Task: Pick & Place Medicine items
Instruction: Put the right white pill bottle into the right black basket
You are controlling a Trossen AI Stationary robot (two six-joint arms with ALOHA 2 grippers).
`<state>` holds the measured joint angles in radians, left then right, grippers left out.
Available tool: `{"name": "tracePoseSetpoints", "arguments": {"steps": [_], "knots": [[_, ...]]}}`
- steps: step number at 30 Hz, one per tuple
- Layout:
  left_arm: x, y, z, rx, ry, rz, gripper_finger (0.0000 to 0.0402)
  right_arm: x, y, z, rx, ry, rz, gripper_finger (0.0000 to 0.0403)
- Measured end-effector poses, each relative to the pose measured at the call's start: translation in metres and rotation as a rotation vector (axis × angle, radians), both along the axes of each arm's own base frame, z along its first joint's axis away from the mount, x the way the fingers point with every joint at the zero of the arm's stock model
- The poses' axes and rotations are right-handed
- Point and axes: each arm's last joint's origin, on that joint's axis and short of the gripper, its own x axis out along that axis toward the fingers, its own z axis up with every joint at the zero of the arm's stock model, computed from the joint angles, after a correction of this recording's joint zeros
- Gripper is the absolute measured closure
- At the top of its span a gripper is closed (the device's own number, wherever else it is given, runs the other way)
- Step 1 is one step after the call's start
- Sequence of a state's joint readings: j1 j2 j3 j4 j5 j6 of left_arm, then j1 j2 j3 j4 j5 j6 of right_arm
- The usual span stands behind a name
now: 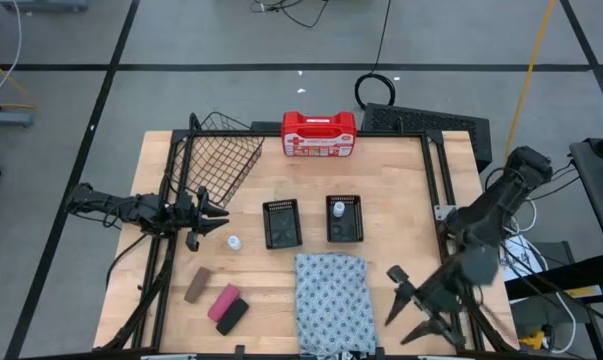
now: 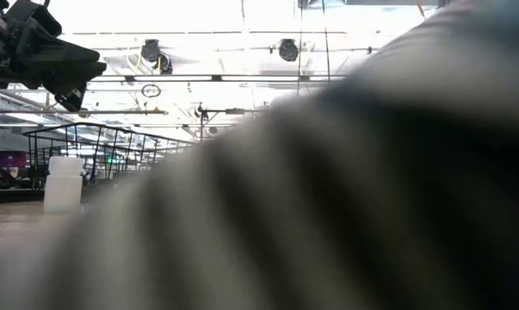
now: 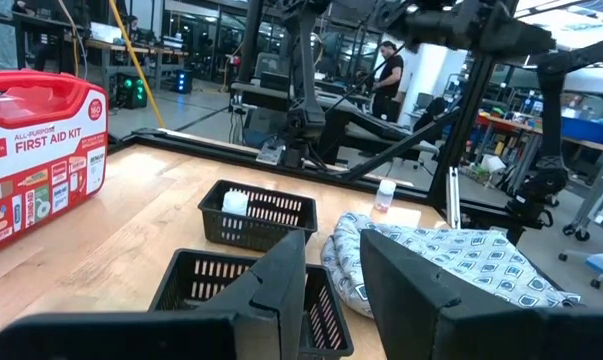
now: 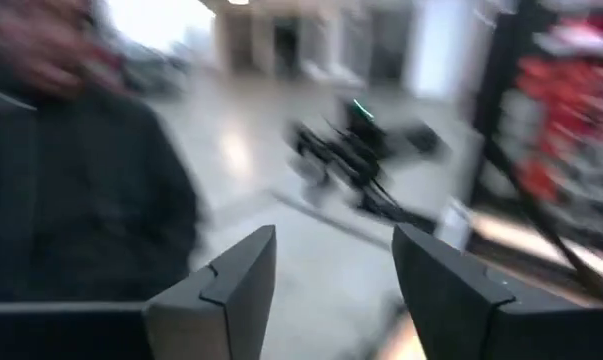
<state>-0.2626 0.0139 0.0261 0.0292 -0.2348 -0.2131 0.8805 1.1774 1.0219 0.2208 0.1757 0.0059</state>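
A tiny white bottle [image 1: 233,242] stands upright on the wood, also seen in the low view [image 2: 63,183]. A second white bottle [image 1: 338,211] stands inside the right black mesh tray [image 3: 235,202]. Brown [image 1: 198,284], pink [image 1: 224,300] and black [image 1: 232,316] blocks lie flat near the table's near-left corner. My left gripper [image 1: 219,215] hovers open just left of the loose bottle, above it in the low view [image 2: 44,56], its fingers [image 3: 281,290] apart. My right gripper [image 1: 393,295] is open near the table's near-right edge, right of the cloth, facing the room [image 4: 331,290].
Two black mesh trays [image 1: 282,222] [image 1: 344,230] sit mid-table. A red-and-white first aid case [image 1: 319,134] stands at the far edge, with a wire basket [image 1: 221,155] to its left. A patterned cloth [image 1: 331,300] lies at the near edge and blocks the lower right of the low view [image 2: 328,215].
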Motion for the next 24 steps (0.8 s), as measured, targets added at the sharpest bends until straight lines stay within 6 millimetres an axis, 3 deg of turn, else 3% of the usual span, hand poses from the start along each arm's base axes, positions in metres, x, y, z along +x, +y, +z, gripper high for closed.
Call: {"name": "tracePoseSetpoints", "arguments": {"steps": [6,10,20,24], "knots": [[0.000,0.000,0.000,0.000,0.000,0.000,0.0293,-0.006,0.030,0.001,-0.252,0.348,-0.339,0.0147],[0.000,0.000,0.000,0.000,0.000,0.000,0.0293,-0.011,0.038,-0.017,-0.299,0.632,-0.417,0.0112],[0.000,0.000,0.000,0.000,0.000,0.000,0.0293,-0.033,0.022,-0.080,-0.331,1.311,-0.634,0.0110],[0.000,0.000,0.000,0.000,0.000,0.000,0.0293,-0.041,0.014,-0.102,-0.335,1.422,-0.745,0.0112]]}}
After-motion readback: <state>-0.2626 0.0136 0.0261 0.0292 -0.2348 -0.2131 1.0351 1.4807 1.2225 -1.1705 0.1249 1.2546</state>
